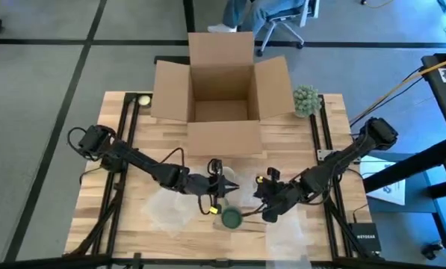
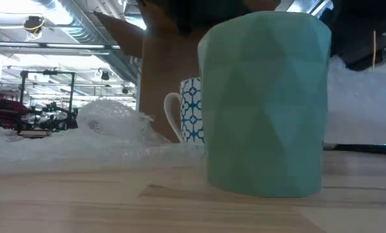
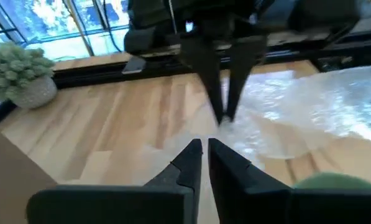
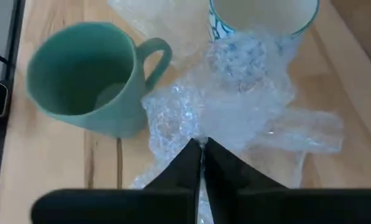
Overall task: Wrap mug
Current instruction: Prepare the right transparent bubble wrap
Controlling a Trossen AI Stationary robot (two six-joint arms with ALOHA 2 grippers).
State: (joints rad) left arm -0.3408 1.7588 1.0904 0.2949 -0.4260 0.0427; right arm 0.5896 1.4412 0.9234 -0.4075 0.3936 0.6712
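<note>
Wooden table (image 1: 133,149) is spread with bubble wrap (image 4: 235,106); the green mug (image 4: 86,74) stands beside it. Wrap is pinched in the closed right gripper (image 4: 201,149), the left gripper (image 3: 204,152) is held shut on nothing; drawing wrap around the mug is judged next.

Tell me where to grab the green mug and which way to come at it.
Take the green mug by its rim wall, coming from above, one finger inside and one outside. It stands upright with its mouth open and empty, so the wall is free. Its handle points toward the bubble wrap, which the right gripper seems to pinch, so the far side looks clearer.
</note>
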